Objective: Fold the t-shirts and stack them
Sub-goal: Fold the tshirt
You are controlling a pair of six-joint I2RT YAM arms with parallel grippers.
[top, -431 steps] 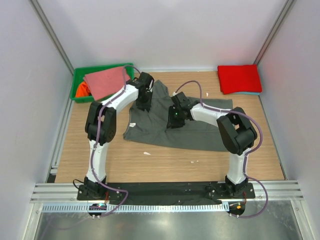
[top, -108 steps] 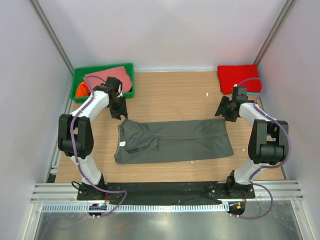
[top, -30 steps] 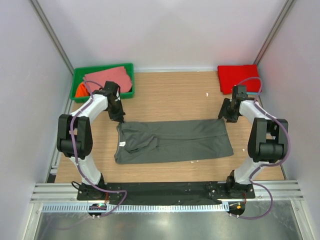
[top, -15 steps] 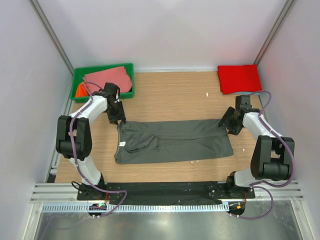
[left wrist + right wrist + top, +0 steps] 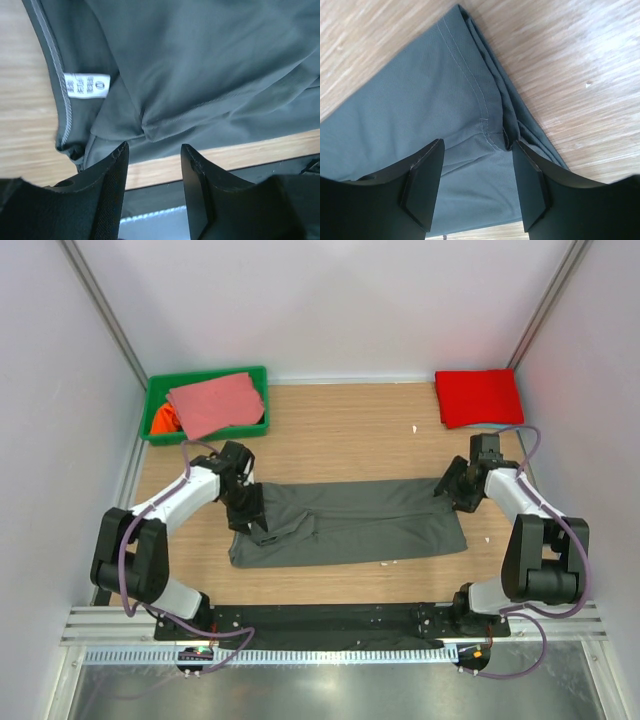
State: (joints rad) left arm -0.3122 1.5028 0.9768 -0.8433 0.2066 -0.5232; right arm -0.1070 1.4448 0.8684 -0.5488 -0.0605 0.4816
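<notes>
Item: dark grey t-shirt [image 5: 350, 522], long folded band, flat on table [image 5: 340, 435]. Left gripper [image 5: 153, 147] over collar end, right gripper [image 5: 477, 144] over hem end; both sets of fingers apart, empty. Step: crosswise fold pending. Next, likely: pinch ends, bring together.
</notes>
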